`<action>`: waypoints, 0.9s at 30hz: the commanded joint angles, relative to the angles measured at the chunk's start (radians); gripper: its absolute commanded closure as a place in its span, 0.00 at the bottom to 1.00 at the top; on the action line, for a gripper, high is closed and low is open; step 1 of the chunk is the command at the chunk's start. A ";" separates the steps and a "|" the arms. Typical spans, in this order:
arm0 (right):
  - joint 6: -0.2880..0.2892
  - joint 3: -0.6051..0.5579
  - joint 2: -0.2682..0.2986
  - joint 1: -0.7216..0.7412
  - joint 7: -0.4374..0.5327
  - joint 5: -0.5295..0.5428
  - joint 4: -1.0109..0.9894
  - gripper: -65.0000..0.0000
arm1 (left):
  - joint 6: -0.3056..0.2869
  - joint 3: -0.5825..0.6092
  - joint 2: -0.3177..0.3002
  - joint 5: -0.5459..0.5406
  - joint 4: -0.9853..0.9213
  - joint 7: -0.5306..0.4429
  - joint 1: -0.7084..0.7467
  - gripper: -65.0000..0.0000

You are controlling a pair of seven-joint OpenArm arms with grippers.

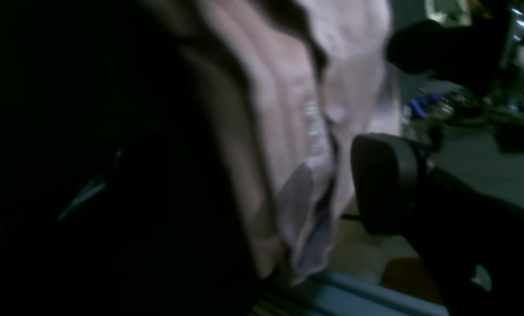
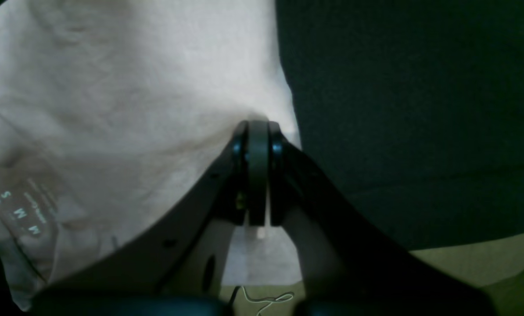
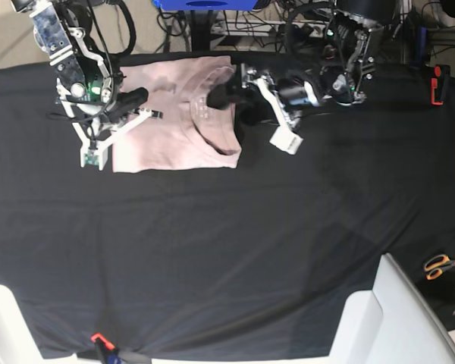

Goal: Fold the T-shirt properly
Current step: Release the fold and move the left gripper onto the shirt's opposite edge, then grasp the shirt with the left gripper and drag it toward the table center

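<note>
- Base view: the T-shirt (image 3: 167,129) lies on the surface (image 3: 235,250), which is draped in a black tablecloth (image 3: 288,227). It sits toward 11 o'clock of the frame, folded into a rough rectangle, pale pink, neckline facing 3 o'clock.
- Right pincer (image 3: 140,96) reaches over the shirt's 9 o'clock edge; its arm stands at the 10 o'clock corner of the surface.
- Left pincer (image 3: 226,92) sits at the shirt's 2 o'clock corner, by the collar; its arm comes in from 1 o'clock.
- Right wrist view: right pincer (image 2: 258,131) is clenched, jaws pressed together. The tip touches the T-shirt (image 2: 113,96) at its edge, where pink cloth meets the tablecloth (image 2: 420,109). Whether any fabric is caught between the jaws cannot be told. A size label (image 2: 23,213) with small letters shows through the cloth at 8 o'clock.
- Left wrist view: blurred and dark. The T-shirt (image 1: 288,109) lies in loose folds through the middle of the frame. One dark finger (image 1: 387,182) of the left pincer shows at 4 o'clock, apart from the cloth; the other is lost in the dark left half. Pincer released, jaws spread wide.
- Base view, elsewhere: orange-handled scissors (image 3: 440,266) at 4 o'clock on the tablecloth; a red and black object (image 3: 437,83) at 2 o'clock on the tablecloth.
</note>
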 commanded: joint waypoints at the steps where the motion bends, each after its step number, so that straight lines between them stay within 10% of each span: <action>1: -0.004 0.015 0.003 0.005 0.017 -0.005 0.011 1.00 | -0.005 0.006 0.008 0.008 -0.002 0.011 -0.008 0.03; 27: 0.001 0.072 -0.006 0.011 0.017 -0.002 0.017 1.00 | -0.005 0.136 0.083 0.010 -0.177 0.008 -0.122 0.05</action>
